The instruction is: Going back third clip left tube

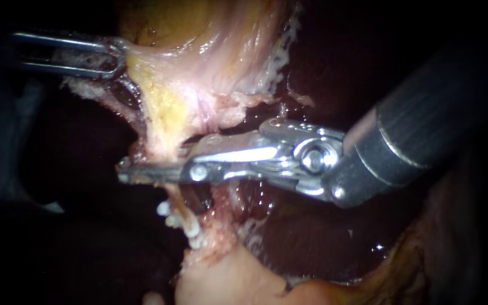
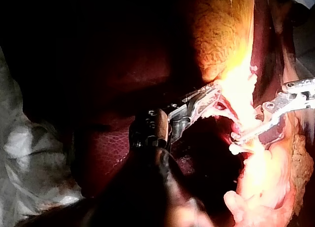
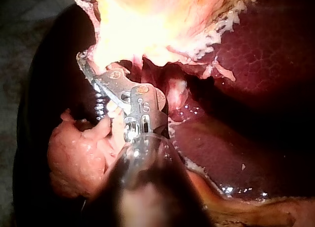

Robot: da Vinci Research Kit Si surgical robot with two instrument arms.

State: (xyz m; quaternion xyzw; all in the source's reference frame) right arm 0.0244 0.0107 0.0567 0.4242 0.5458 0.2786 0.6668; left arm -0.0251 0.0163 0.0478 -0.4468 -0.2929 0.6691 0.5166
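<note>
My left instrument (image 1: 115,56) comes in at the upper left, its jaws shut on the edge of the pale yellow gallbladder (image 1: 199,51), holding it up; the left wrist view shows the same grip (image 2: 209,98). My right instrument (image 1: 159,161) reaches across from the right. Its long jaws are shut across a stretched pink tube (image 1: 168,135), one jaw in front of the tube and one behind. White clips (image 1: 193,232) sit on the tube just below those jaws, and they also show as clips (image 3: 100,109) beside the jaws in the right wrist view.
Dark red liver (image 1: 312,237) lies behind and below the tube. A pale lump of tissue (image 1: 221,277) sits at the tube's lower end. A second strand (image 1: 221,197) runs beside the clipped tube. White cloth (image 2: 19,148) lies beside the liver in the left wrist view.
</note>
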